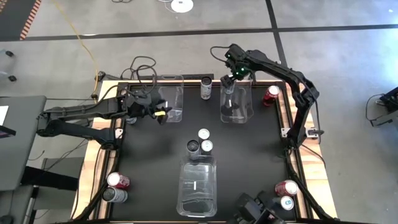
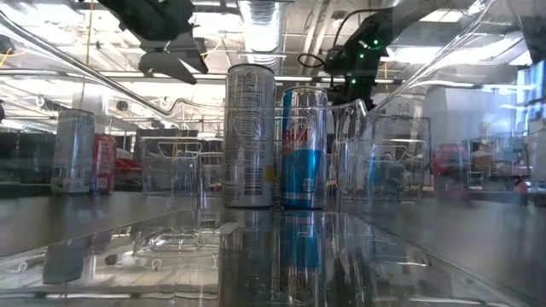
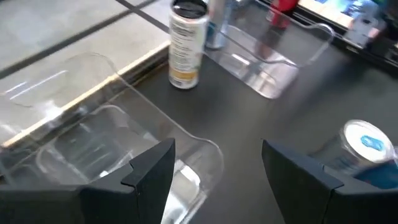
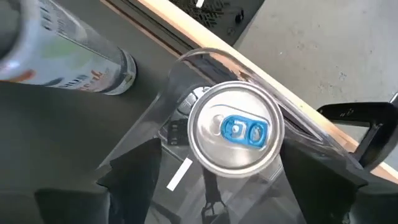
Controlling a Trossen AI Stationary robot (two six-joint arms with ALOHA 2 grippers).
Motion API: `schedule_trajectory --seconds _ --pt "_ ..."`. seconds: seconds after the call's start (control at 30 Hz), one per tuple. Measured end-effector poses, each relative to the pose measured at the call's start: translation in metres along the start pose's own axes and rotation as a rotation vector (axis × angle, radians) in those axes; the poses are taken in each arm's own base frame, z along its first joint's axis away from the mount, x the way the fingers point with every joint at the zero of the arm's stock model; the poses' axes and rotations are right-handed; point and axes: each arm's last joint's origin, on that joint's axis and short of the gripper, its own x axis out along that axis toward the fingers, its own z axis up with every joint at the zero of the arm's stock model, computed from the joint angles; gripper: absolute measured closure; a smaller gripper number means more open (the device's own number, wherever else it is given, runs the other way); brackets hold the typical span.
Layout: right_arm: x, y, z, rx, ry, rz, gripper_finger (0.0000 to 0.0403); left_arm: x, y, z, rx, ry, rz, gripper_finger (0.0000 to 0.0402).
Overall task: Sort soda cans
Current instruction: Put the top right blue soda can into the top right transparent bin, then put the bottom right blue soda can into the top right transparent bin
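Over the far-right clear plastic bin (image 1: 237,102), the right gripper (image 4: 214,171) spreads wide around, not gripping, a silver-topped, blue-tabbed aluminium soda can (image 4: 236,135) standing inside: light, slick, dentable, best pinched mid-wall.

Open left gripper (image 3: 217,171) over clear bin (image 3: 93,143), grey can (image 3: 185,43) beyond.

- Three clear plastic bins sit on the black desk (image 1: 155,162): far-left bin (image 1: 171,98), far-right bin (image 1: 237,101), near-centre bin (image 1: 198,186).
- Cables (image 1: 142,67) trail on the grey floor (image 1: 93,25).
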Motion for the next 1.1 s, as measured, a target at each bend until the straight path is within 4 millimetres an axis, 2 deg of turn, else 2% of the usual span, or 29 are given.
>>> schedule_trajectory --seconds 0.13,0.27,0.43,0.53,0.77,0.97,1.1 --pt "-0.034 0.000 -0.003 0.022 -0.093 0.019 0.0051 0.000 -0.001 -0.003 -0.007 0.039 -0.045 0.0164" --pt "-0.087 -0.003 -0.015 0.049 -0.209 0.046 0.0055 -0.001 0.000 -0.010 -0.042 0.130 -0.061 0.0164" --pt "-0.148 -0.001 -0.051 0.014 -0.252 0.083 0.0056 -0.002 -0.001 -0.020 -0.059 0.242 -0.084 0.0164" --pt "-0.172 0.000 -0.079 -0.002 -0.192 0.120 0.0056 -0.003 -0.001 -0.021 -0.051 0.250 -0.083 0.0164" --pt "-0.203 0.009 -0.140 0.023 0.063 0.141 0.0056 -0.002 0.002 -0.020 -0.048 0.221 -0.025 0.0164" --pt "-0.222 0.030 -0.170 0.080 0.098 0.300 0.0056 -0.002 0.002 -0.020 -0.068 0.218 -0.020 0.0164" --pt "-0.220 0.047 -0.187 0.079 0.179 0.338 0.0056 -0.002 0.002 -0.020 -0.052 0.217 -0.020 0.0164"
